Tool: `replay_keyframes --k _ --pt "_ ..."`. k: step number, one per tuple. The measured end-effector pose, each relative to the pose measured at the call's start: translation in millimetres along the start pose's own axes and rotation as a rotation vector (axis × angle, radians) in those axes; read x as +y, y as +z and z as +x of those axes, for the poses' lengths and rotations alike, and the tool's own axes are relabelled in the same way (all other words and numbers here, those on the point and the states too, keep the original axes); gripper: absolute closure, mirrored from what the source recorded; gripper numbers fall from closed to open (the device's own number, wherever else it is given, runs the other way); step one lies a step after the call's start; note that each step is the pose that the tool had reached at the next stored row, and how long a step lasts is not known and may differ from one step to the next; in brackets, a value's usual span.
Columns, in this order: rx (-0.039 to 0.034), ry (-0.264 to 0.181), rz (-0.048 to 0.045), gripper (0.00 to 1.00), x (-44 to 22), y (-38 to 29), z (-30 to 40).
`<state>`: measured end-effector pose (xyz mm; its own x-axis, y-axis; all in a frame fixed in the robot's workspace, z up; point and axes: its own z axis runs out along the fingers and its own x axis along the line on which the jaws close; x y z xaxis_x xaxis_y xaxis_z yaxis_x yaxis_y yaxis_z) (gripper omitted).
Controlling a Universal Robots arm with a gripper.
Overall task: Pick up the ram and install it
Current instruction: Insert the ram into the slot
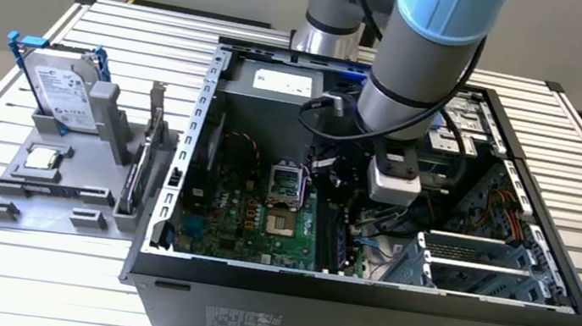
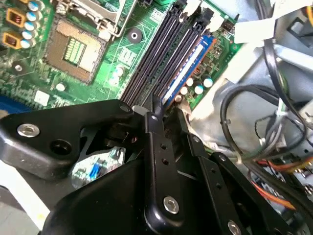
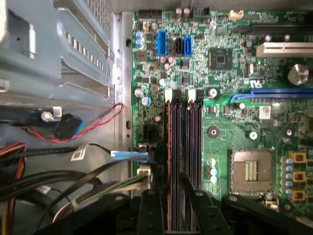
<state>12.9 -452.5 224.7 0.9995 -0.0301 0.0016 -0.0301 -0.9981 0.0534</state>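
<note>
The ram (image 3: 169, 142) is a long dark stick with bluish marks (image 2: 188, 63). It stands on edge in the memory slot nearest the motherboard's edge, beside three bare black slots (image 3: 193, 142). My gripper (image 3: 171, 188) has a black finger on either side of one end of the stick. In the second wrist view the gripper (image 2: 168, 117) is closed onto that end. In the exterior view the arm reaches down into the open computer case, with the gripper (image 1: 387, 195) low over the board.
Loose cables (image 3: 73, 186) and a grey drive cage (image 3: 58, 54) lie beside the slots, and the processor socket (image 3: 252, 169) is on their other side. Outside the case (image 1: 362, 310), at the exterior view's left, a grey fixture (image 1: 57, 199) holds a hard drive (image 1: 62, 88) and an upright card (image 1: 156, 123).
</note>
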Motion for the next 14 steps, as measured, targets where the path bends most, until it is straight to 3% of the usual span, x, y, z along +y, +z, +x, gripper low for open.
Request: replay_keyframes --k 5,7,8,14 --pt "0.0 0.0 0.0001 0.0 0.9 -16.8 0.0" --pt "0.0002 0.0 0.0002 0.0 0.9 -17.7 -0.2" --pt "0.0001 0.0 0.0002 1.0 1.0 -17.8 -0.3" --pt "0.0002 -0.001 0.0001 1.0 1.0 -17.8 -2.3"
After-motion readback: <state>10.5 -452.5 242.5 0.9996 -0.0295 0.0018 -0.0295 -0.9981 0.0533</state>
